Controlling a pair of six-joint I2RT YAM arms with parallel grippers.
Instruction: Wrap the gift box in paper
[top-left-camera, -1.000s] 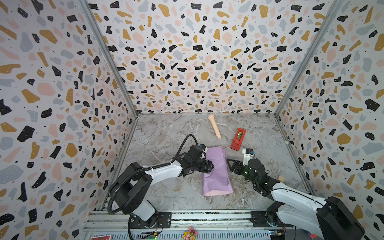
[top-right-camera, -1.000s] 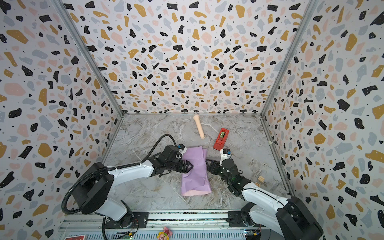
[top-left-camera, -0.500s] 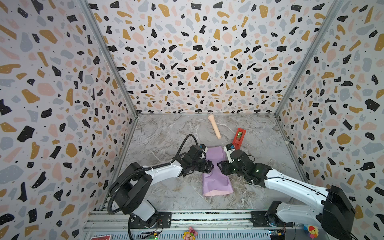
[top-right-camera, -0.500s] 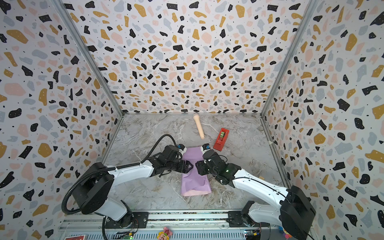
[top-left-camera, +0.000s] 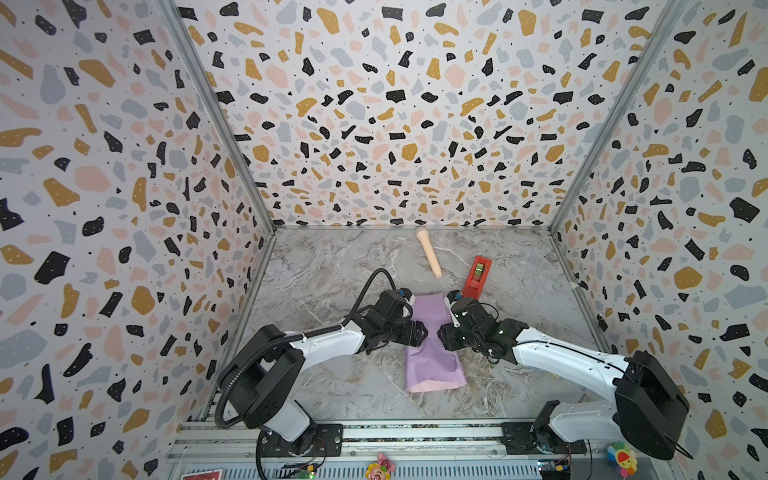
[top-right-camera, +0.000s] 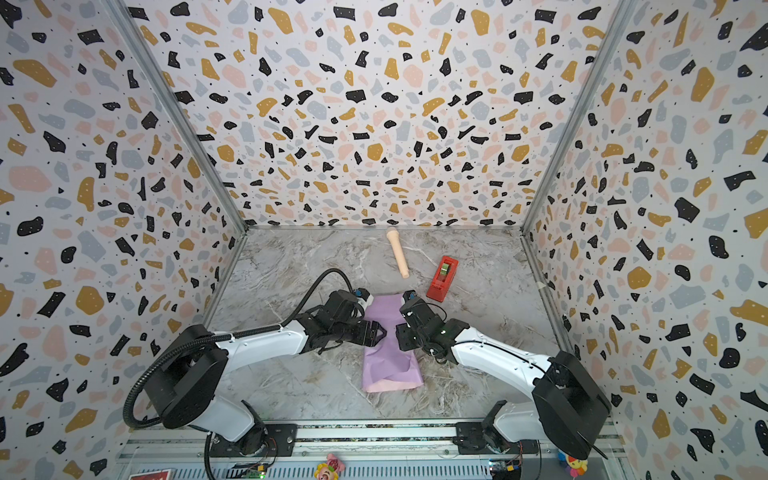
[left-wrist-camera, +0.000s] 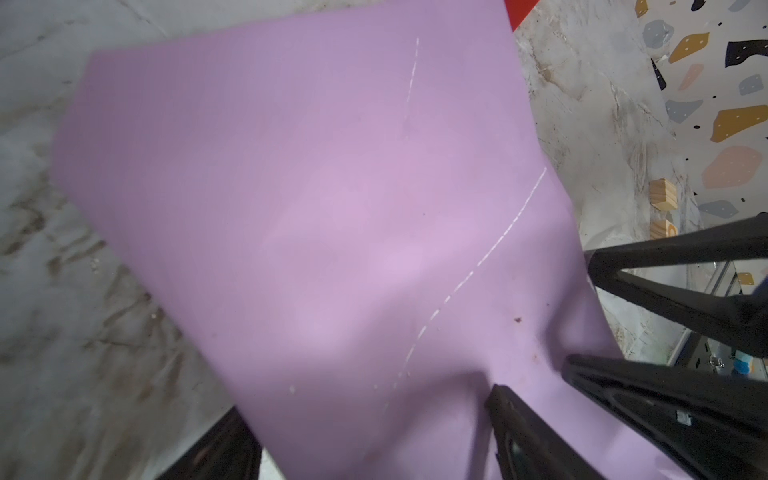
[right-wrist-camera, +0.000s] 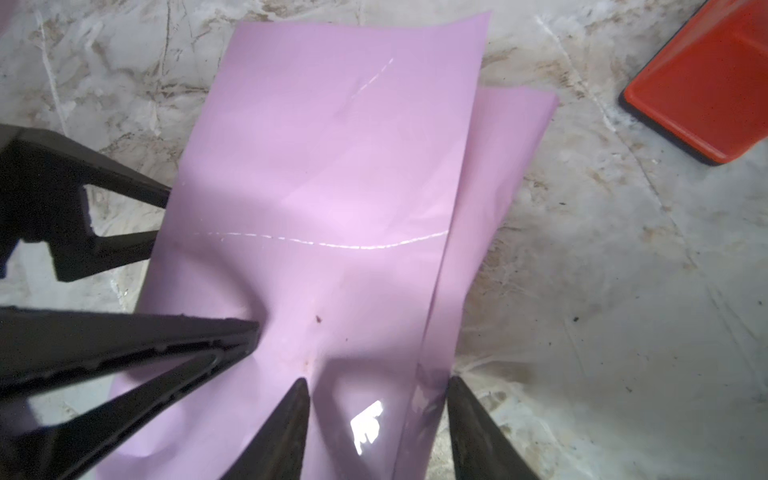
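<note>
The paper lies folded lengthwise on the marble floor, lilac side up, with a pink strip at its near end. The gift box is hidden. My left gripper is at the paper's left edge. In the left wrist view it stands open: one finger lies on the paper, and the sheet partly covers the other. My right gripper faces it at the right edge. It is half open, its tips set on either side of the paper's folded right edge.
A red tape dispenser stands just beyond the paper on the right. Further back lies a beige toy microphone. Small wooden blocks sit by the right wall. Patterned walls close three sides.
My right arm has swung in from the right onto the paper's right edge, and its jaws have narrowed. The left arm has held still.
</note>
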